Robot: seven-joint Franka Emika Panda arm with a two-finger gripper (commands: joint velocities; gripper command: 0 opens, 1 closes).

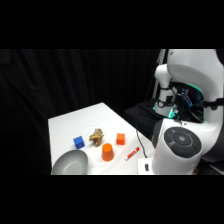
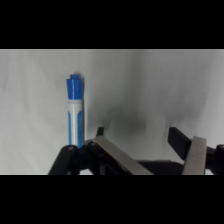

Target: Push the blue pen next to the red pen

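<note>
Lying on the bare white table (image 2: 30, 100) just left of the open, empty gripper (image 2: 145, 142), the blue pen (image 2: 74, 110) awaits its push. The red pen (image 1: 131, 153) lies near the orange cup (image 1: 107, 151), so the sideways shove seems not yet begun; next the left finger (image 2: 100, 137) must meet the pen's side.

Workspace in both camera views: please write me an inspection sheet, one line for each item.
Surface: white table, bare around the objects.
Job's things: red pen with a white section near the table's front right; white pen with a blue cap beside the gripper in the wrist view, not seen in the side view.
Clutter: grey bowl, blue cube, orange cup, orange-red cube, small tan object.
Grippers: gripper open, holding nothing.
Cables: thin dark cable on the table's right edge.
Surroundings: black curtain.
</note>
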